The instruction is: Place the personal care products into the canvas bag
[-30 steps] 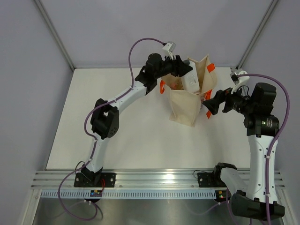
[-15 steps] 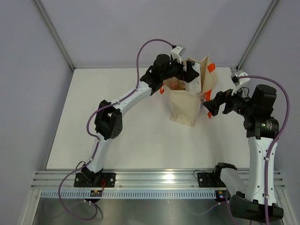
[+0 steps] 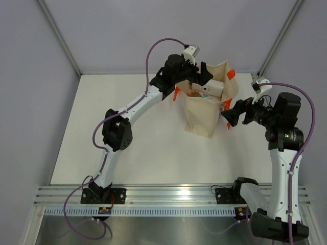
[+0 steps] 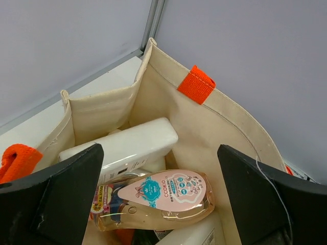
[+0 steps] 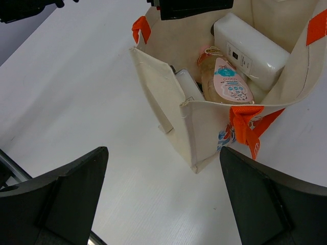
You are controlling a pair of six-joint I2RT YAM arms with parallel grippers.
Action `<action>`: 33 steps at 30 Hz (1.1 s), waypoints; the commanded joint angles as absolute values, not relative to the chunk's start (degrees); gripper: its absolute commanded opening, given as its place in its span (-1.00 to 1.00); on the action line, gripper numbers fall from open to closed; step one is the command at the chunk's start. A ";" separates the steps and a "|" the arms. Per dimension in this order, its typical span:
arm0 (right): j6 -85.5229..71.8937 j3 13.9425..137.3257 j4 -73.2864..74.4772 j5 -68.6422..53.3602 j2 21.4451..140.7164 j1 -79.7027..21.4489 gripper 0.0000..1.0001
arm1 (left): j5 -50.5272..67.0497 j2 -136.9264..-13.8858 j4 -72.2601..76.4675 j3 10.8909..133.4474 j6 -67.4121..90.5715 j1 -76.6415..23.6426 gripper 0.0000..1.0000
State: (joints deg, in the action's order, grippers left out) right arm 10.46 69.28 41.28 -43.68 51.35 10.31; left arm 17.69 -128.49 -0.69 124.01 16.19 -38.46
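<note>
White matte surface (image 3: 153, 125), flat grey walls (image 3: 30, 102) round it. Upright toward the far right of it stands the canvas bag (image 3: 200, 116): mouth gaping, beige woven cloth, soft creased sides, bright orange webbing handles (image 4: 195, 84), small printed picture (image 5: 225, 137) low on the side facing my right arm. Left claw (image 4: 159, 148) hangs right over the bag mouth, jaws wide apart, nothing between them. Right claw (image 5: 163, 149) sits off the bag's right side above bare surface, jaws also wide apart, empty, clear of the cloth. Inside the bag: cream bottle (image 4: 120, 148), a smooth boxy slab with rounded corners, lying tilted against the cloth wall. The peach bottle (image 4: 163, 196) is glossy, translucent and teardrop-shaped with a pink-and-teal label, on its side just beside the cream one; they look to be touching. Something pale and flat (image 5: 186, 84) is wedged along one side wall, can't tell which product. More items sit under the peach bottle, too buried for me to identify.
</note>
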 commanded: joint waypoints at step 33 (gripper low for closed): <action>-2.90 70.05 41.22 -10.56 41.23 10.90 0.99 | -6.41 -44.93 -27.85 61.19 8.43 -32.17 0.98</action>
